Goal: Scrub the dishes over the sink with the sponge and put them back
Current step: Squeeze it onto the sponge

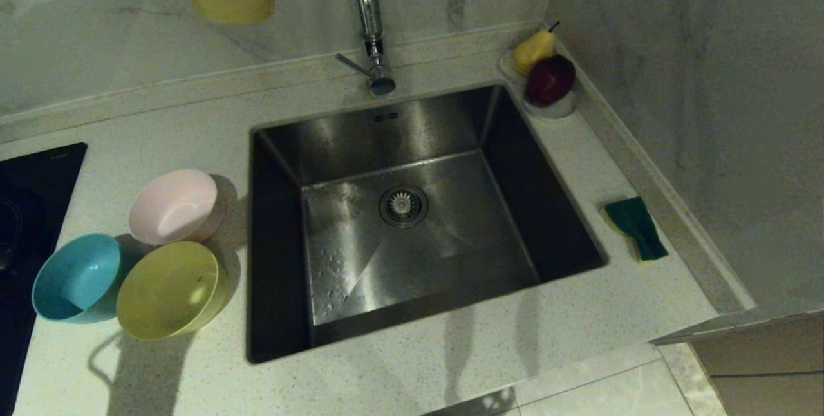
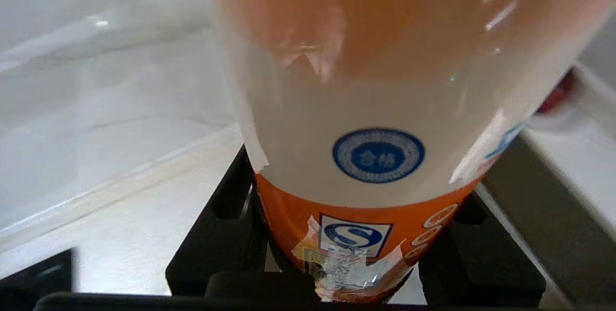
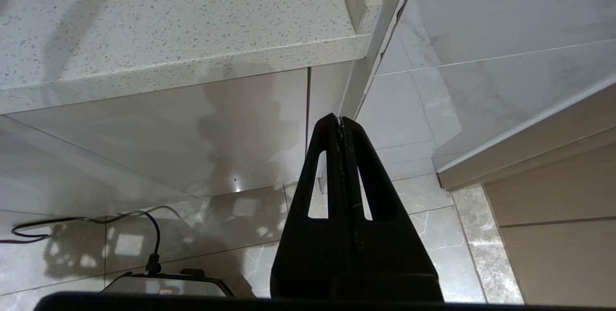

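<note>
Only the left wrist view shows the left gripper [image 2: 358, 272] jaws clamping the orange bottle [image 2: 375, 109]; right gripper [image 3: 340, 125] jaws pressed together.

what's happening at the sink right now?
The left claw is shut on an orange-labelled bottle, held up near the back wall left of the tap. The right claw is shut and parked low in front of the counter. The pink, blue and yellow bowls sit left of the sink; the sponge lies untouched on its right.
</note>
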